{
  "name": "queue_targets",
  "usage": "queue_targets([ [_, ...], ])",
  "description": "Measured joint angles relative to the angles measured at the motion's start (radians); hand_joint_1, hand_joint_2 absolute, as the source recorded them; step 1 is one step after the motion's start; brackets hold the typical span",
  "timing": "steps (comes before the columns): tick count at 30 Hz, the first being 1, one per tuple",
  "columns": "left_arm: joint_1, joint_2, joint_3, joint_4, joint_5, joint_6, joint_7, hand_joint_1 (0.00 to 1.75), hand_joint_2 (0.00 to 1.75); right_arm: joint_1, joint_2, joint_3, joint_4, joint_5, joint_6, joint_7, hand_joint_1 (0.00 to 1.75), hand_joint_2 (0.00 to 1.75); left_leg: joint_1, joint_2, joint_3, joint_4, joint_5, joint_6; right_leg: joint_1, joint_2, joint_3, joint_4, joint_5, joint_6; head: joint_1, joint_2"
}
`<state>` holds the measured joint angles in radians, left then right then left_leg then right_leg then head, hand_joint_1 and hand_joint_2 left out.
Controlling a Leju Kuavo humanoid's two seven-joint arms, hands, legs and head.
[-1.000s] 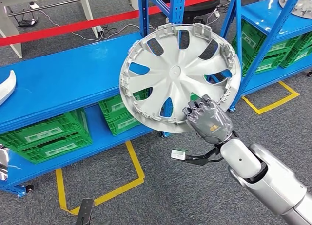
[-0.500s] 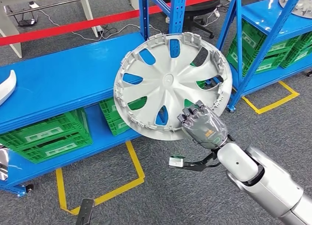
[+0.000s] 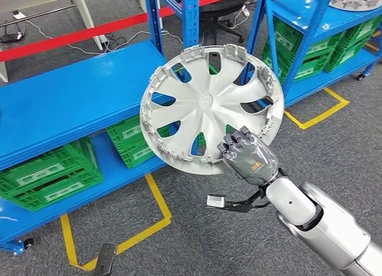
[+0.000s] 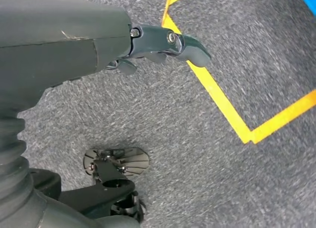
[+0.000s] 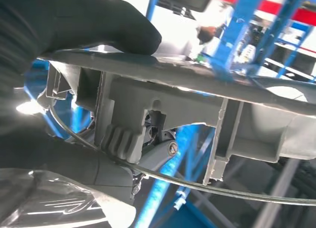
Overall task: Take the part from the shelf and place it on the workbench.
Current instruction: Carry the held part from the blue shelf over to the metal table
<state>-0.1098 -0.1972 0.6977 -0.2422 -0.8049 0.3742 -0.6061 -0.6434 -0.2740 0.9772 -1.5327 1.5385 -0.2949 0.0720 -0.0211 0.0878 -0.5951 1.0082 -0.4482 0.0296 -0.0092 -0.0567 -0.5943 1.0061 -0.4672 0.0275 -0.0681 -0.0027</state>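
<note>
At the far left of the head view a long blue shelf (image 3: 67,103) runs across the scene, its top board bare, with green crates (image 3: 49,177) stowed on its lower level and a red barrier tape (image 3: 54,42) stretched behind it. Yellow floor lines (image 3: 157,198) mark the grey carpet (image 3: 189,240) in front. In the left wrist view the left hand (image 4: 164,43) hangs over that carpet beside a yellow line (image 4: 223,107), holding nothing; its fingers (image 4: 193,50) look loosely extended rather than curled, though the angle makes this hard to judge. Toward the middle, the part, a silver wheel cover (image 3: 207,103), is held up in the air in front of the shelf, tilted so that its spoked face looks toward the camera, clear of every shelf board. The right hand (image 3: 248,156) grips it at the lower right rim, fingers (image 3: 234,143) wrapped over the edge. The right wrist view shows that rim (image 5: 168,95) close up, a dark thumb (image 5: 111,25) pressed on one side and a wire retaining ring (image 5: 186,181) running along the clips. Further right stands a second blue shelf (image 3: 311,25) with more green crates (image 3: 315,49)
</note>
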Motion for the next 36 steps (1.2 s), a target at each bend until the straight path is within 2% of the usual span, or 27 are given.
queue_targets([
  [1, 0.000, 0.000, 0.000, 0.000, 0.000, 0.000, 0.001, 0.00, 1.75, 0.001, 0.000, -0.001, 0.000, 0.000, 0.000, 0.000, 1.75, 1.75, 0.001, 0.009, 0.001, 0.001, 0.000, -0.004, -0.001, 0.013, -0.003, 0.000, 0.003, -0.005, 0.000, 0.000],
  [2, 0.000, 0.000, 0.000, 0.000, 0.000, 0.000, 0.001, 0.00, 1.75, 0.002, 0.000, -0.001, 0.000, 0.000, 0.000, 0.000, 1.75, 1.75, 0.003, 0.008, 0.001, 0.003, -0.005, -0.010, -0.003, 0.024, -0.005, -0.001, 0.006, -0.009, 0.000, 0.000],
  [4, -0.002, 0.000, 0.000, 0.000, 0.000, 0.000, 0.001, 0.00, 1.75, 0.003, 0.001, -0.001, 0.000, 0.000, 0.000, 0.000, 1.75, 1.75, 0.009, -0.028, -0.012, 0.043, -0.040, -0.024, -0.008, 0.044, -0.007, -0.003, 0.012, -0.019, -0.001, 0.000],
  [6, 0.000, 0.001, 0.000, 0.000, 0.000, 0.000, 0.001, 0.00, 1.75, 0.003, 0.002, -0.001, 0.000, 0.000, 0.000, 0.000, 1.75, 1.75, 0.016, -0.071, -0.059, 0.165, -0.111, -0.035, -0.011, 0.065, -0.011, -0.003, 0.015, -0.025, -0.002, 0.000],
  [7, 0.001, 0.001, 0.000, 0.000, 0.000, 0.000, 0.001, 0.00, 1.75, 0.004, 0.003, -0.001, 0.000, 0.000, 0.001, 0.000, 1.75, 1.75, 0.018, -0.078, -0.087, 0.235, -0.140, -0.037, -0.010, 0.077, -0.013, -0.002, 0.016, -0.026, -0.002, 0.000],
  [8, 0.003, 0.001, 0.000, 0.000, 0.000, 0.000, 0.001, 0.00, 1.75, 0.006, 0.004, -0.001, 0.000, 0.001, 0.001, 0.000, 1.75, 1.75, 0.019, -0.079, -0.106, 0.283, -0.155, -0.039, -0.010, 0.090, -0.015, -0.002, 0.017, -0.026, -0.001, 0.000],
  [9, 0.004, 0.002, 0.000, 0.000, 0.000, 0.000, 0.001, 0.00, 1.75, 0.008, 0.004, -0.001, 0.000, 0.001, 0.001, 0.000, 1.75, 1.75, 0.020, -0.080, -0.109, 0.295, -0.150, -0.040, -0.011, 0.102, -0.016, 0.000, 0.018, -0.025, -0.001, 0.000],
  [10, 0.004, 0.002, 0.000, 0.000, 0.000, 0.000, 0.001, 0.00, 1.75, 0.011, 0.004, -0.002, 0.000, 0.001, 0.002, 0.000, 1.75, 1.75, 0.021, -0.083, -0.091, 0.261, -0.124, -0.039, -0.011, 0.116, -0.016, 0.001, 0.019, -0.024, -0.001, 0.000],
  [11, 0.003, 0.003, 0.000, 0.000, 0.000, 0.000, 0.001, 0.00, 1.75, 0.012, 0.004, -0.002, 0.000, 0.001, 0.002, 0.000, 1.75, 1.75, 0.023, -0.092, -0.059, 0.196, -0.086, -0.037, -0.011, 0.129, -0.016, 0.002, 0.020, -0.022, -0.002, 0.000],
  [13, 0.003, 0.004, 0.000, 0.000, 0.000, 0.000, 0.002, 0.00, 1.75, 0.013, 0.004, -0.004, 0.000, 0.001, 0.002, 0.000, 1.75, 1.75, 0.031, -0.149, 0.004, 0.061, -0.035, -0.032, -0.013, 0.154, -0.020, 0.003, 0.024, -0.015, 0.000, 0.000],
  [14, 0.003, 0.004, 0.000, 0.001, 0.000, 0.000, 0.003, 0.00, 1.75, 0.012, 0.005, -0.006, 0.000, 0.001, 0.002, 0.000, 1.75, 1.75, 0.033, -0.173, 0.019, 0.024, -0.026, -0.030, -0.015, 0.164, -0.026, 0.004, 0.028, -0.009, 0.000, 0.000],
  [15, 0.004, 0.005, 0.000, 0.001, 0.000, 0.000, 0.004, 0.00, 1.75, 0.011, 0.006, -0.009, 0.000, 0.001, 0.003, 0.000, 1.75, 1.75, 0.034, -0.187, 0.023, 0.010, -0.028, -0.029, -0.018, 0.176, -0.034, 0.004, 0.032, -0.001, 0.000, 0.000],
  [17, 0.005, 0.005, 0.000, 0.001, 0.000, 0.000, 0.005, 0.00, 1.75, 0.013, 0.007, -0.012, 0.000, 0.001, 0.003, -0.001, 1.75, 1.75, 0.032, -0.169, 0.021, 0.004, -0.024, -0.023, -0.024, 0.195, -0.046, 0.001, 0.040, 0.014, -0.001, 0.000],
  [18, 0.005, 0.005, 0.000, 0.002, 0.000, 0.000, 0.005, 0.00, 1.75, 0.014, 0.007, -0.013, 0.000, 0.002, 0.003, -0.001, 1.75, 1.75, 0.032, -0.155, 0.021, 0.000, -0.020, -0.017, -0.023, 0.186, -0.054, 0.006, 0.037, 0.018, 0.000, 0.000],
  [19, 0.003, 0.005, -0.001, 0.002, -0.001, 0.000, 0.006, 0.00, 1.75, 0.015, 0.006, -0.014, 0.000, 0.002, 0.003, -0.001, 1.75, 1.75, 0.032, -0.141, 0.022, -0.005, -0.016, -0.010, -0.020, 0.163, -0.067, 0.026, 0.023, 0.021, 0.002, 0.000],
  [21, 0.002, 0.005, -0.001, 0.002, -0.002, -0.001, 0.007, 0.00, 1.75, 0.015, 0.006, -0.016, 0.000, 0.002, 0.003, -0.001, 1.75, 1.75, 0.030, -0.111, 0.021, -0.009, -0.012, 0.000, -0.014, 0.098, -0.120, 0.134, -0.037, 0.022, 0.008, 0.000],
  [23, 0.005, 0.005, -0.002, 0.002, -0.003, -0.001, 0.010, 0.00, 1.75, 0.018, 0.006, -0.016, 0.000, 0.003, 0.003, -0.001, 1.75, 1.75, 0.025, -0.080, 0.020, -0.008, -0.013, 0.002, -0.013, 0.069, -0.176, 0.265, -0.089, 0.024, 0.011, 0.000],
  [24, 0.006, 0.006, -0.002, 0.002, -0.004, -0.001, 0.010, 0.00, 1.75, 0.021, 0.006, -0.016, 0.000, 0.003, 0.003, -0.001, 1.75, 1.75, 0.023, -0.065, 0.019, -0.008, -0.013, 0.003, -0.013, 0.064, -0.185, 0.293, -0.093, 0.025, 0.011, 0.000],
  [25, 0.005, 0.006, -0.002, 0.002, -0.005, -0.001, 0.011, 0.00, 1.75, 0.024, 0.005, -0.017, 0.000, 0.003, 0.003, -0.001, 1.75, 1.75, 0.022, -0.052, 0.019, -0.008, -0.013, 0.003, -0.013, 0.060, -0.171, 0.277, -0.078, 0.024, 0.012, 0.000],
  [26, 0.004, 0.006, -0.003, 0.002, -0.007, -0.001, 0.011, 0.00, 1.75, 0.028, 0.004, -0.019, -0.001, 0.003, 0.002, -0.001, 1.75, 1.75, 0.021, -0.039, 0.019, -0.007, -0.014, 0.002, -0.012, 0.051, -0.137, 0.221, -0.052, 0.023, 0.012, 0.000],
  [28, 0.001, 0.007, -0.004, 0.002, -0.011, -0.002, 0.013, 0.00, 1.75, 0.032, 0.002, -0.026, -0.003, 0.004, 0.002, 0.000, 1.75, 1.75, 0.016, -0.016, 0.019, -0.002, -0.018, -0.003, -0.006, 0.004, -0.050, 0.076, -0.009, 0.015, 0.011, 0.000],
  [29, 0.001, 0.007, -0.004, 0.002, -0.012, -0.001, 0.014, 0.00, 1.75, 0.033, 0.002, -0.031, -0.006, 0.005, 0.002, 0.000, 1.75, 1.75, 0.013, -0.006, 0.018, 0.001, -0.020, -0.007, -0.002, -0.013, -0.022, 0.028, 0.001, 0.009, 0.010, 0.000],
  [30, 0.000, 0.008, -0.004, 0.002, -0.013, -0.001, 0.015, 0.00, 1.75, 0.034, 0.001, -0.035, -0.009, 0.006, 0.002, 0.000, 1.75, 1.75, 0.010, 0.004, 0.018, 0.003, -0.021, -0.011, 0.002, -0.022, -0.010, 0.007, 0.002, 0.004, 0.008, 0.000],
  [32, -0.002, 0.010, -0.004, 0.002, -0.017, 0.000, 0.017, 0.00, 1.75, 0.038, -0.002, -0.043, -0.015, 0.008, 0.002, 0.000, 1.75, 1.75, 0.009, 0.024, 0.020, 0.004, -0.023, -0.018, 0.004, 0.000, -0.012, 0.005, 0.006, -0.006, 0.005, 0.000],
  [33, -0.003, 0.011, -0.005, 0.002, -0.018, 0.001, 0.018, 0.00, 1.75, 0.041, -0.004, -0.046, -0.019, 0.008, 0.002, 0.000, 1.75, 1.75, 0.011, 0.022, 0.019, 0.008, -0.029, -0.023, 0.003, 0.011, -0.013, 0.003, 0.009, -0.011, 0.005, 0.000],
  [34, -0.004, 0.013, -0.005, 0.002, -0.020, 0.001, 0.018, 0.00, 1.75, 0.045, -0.006, -0.048, -0.024, 0.008, 0.001, 0.001, 1.75, 1.75, 0.014, 0.007, 0.015, 0.025, -0.045, -0.028, 0.001, 0.022, -0.013, 0.001, 0.012, -0.017, 0.004, 0.000],
  [36, -0.004, 0.018, -0.006, 0.002, -0.022, 0.002, 0.017, 0.00, 1.75, 0.054, -0.008, -0.053, -0.034, 0.013, 0.001, 0.005, 1.75, 1.75, 0.020, -0.048, -0.021, 0.121, -0.108, -0.038, -0.003, 0.044, -0.015, -0.001, 0.017, -0.025, 0.001, 0.000],
])
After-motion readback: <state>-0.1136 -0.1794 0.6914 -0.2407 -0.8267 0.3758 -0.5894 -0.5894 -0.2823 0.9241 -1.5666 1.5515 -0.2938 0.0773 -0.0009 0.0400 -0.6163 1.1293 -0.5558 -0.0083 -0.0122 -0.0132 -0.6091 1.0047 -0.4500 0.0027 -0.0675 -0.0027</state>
